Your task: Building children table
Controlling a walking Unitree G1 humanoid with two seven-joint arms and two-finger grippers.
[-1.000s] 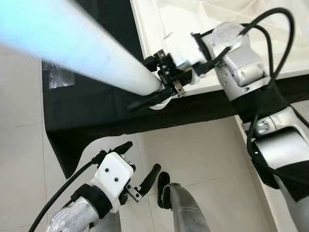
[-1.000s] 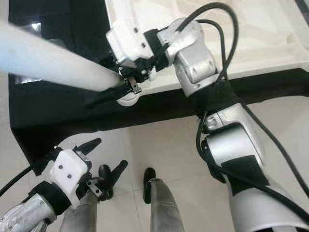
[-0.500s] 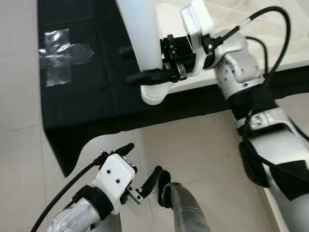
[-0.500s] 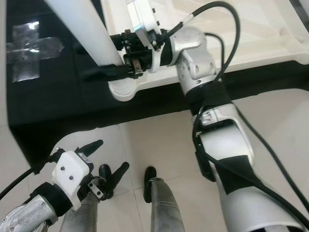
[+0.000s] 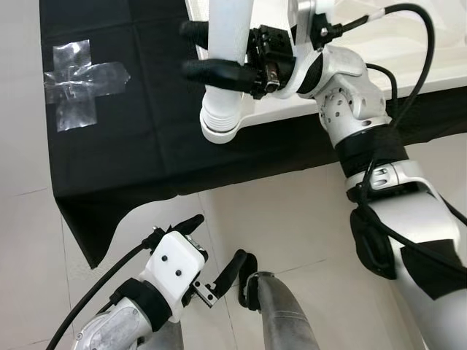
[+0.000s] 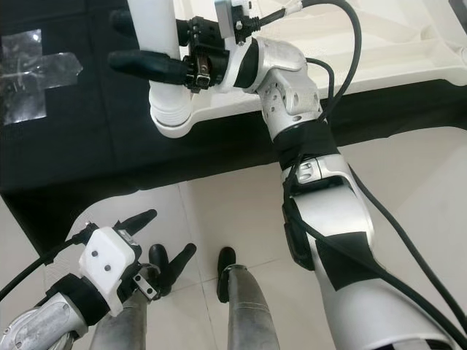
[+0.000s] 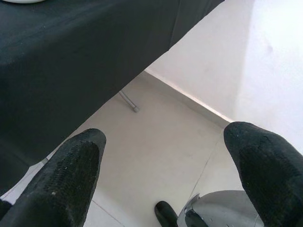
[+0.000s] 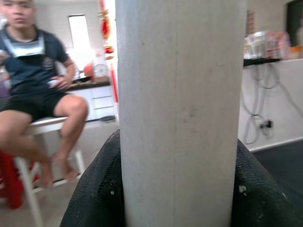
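- Your left gripper (image 5: 214, 248) hangs nearest, low over the pale tiled floor (image 5: 292, 211), its fingers spread apart and holding nothing.
- Beyond it lies the black cloth (image 5: 131, 138), with a clear tape cross (image 5: 76, 80) at far left.
- Your right gripper (image 5: 208, 51) is clamped on the white cylindrical table leg (image 5: 222, 73), held upright beside the white tabletop panel's (image 5: 408, 58) near edge.
- A seated person (image 8: 42, 90) is visible in the background.
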